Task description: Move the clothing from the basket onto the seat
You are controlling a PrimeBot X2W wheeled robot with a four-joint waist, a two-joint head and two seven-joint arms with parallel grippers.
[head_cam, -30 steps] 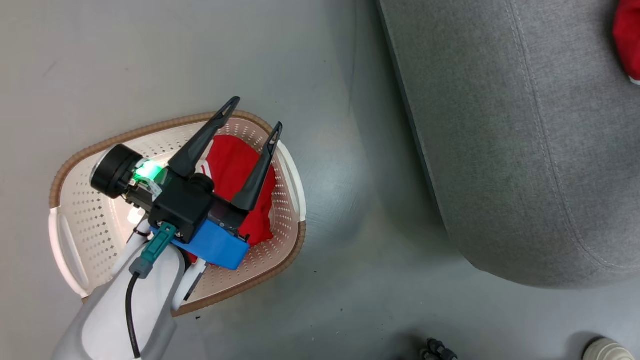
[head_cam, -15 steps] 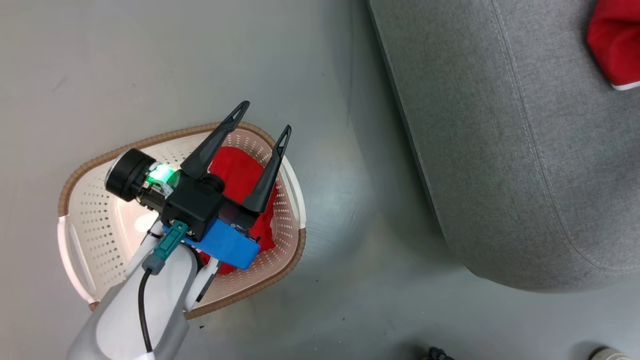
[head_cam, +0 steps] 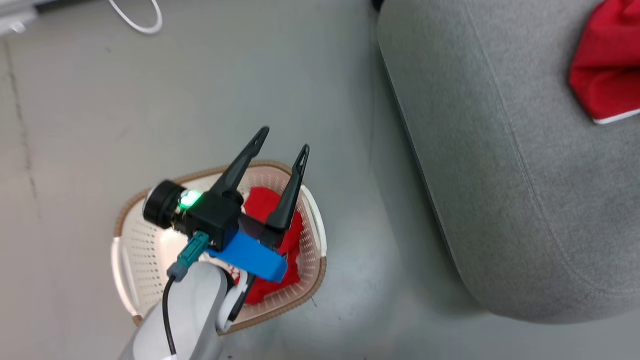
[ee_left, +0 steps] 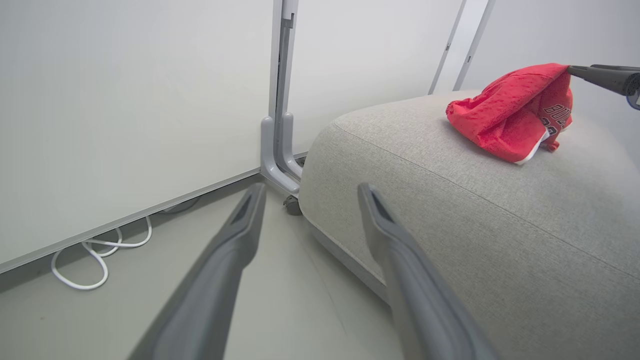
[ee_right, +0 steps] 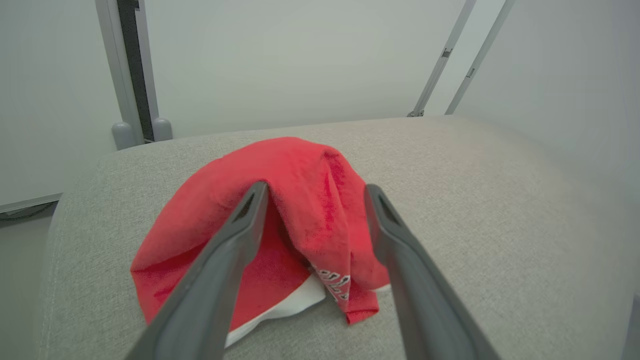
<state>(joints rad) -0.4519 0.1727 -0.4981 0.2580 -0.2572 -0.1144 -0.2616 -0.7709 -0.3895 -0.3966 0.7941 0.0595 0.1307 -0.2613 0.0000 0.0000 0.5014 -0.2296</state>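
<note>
Grey floor (head_cam: 200,100) carries the basket (head_cam: 145,260) with one red garment (head_cam: 265,205) inside. The left gripper (head_cam: 284,140) hangs above it, fingers spread. On the seat (head_cam: 475,175) lies another red garment (ee_right: 300,165), straddled by the right gripper (ee_right: 315,189), whose fingers are also spread.

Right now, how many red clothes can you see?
2. One red garment lies on the grey seat; a second garment sits in the basket, partly under the left claw. More might be hidden beneath it.

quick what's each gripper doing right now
left gripper: open, holding nothing, over the basket
right gripper: open, fingers either side of the red garment on the seat
</note>
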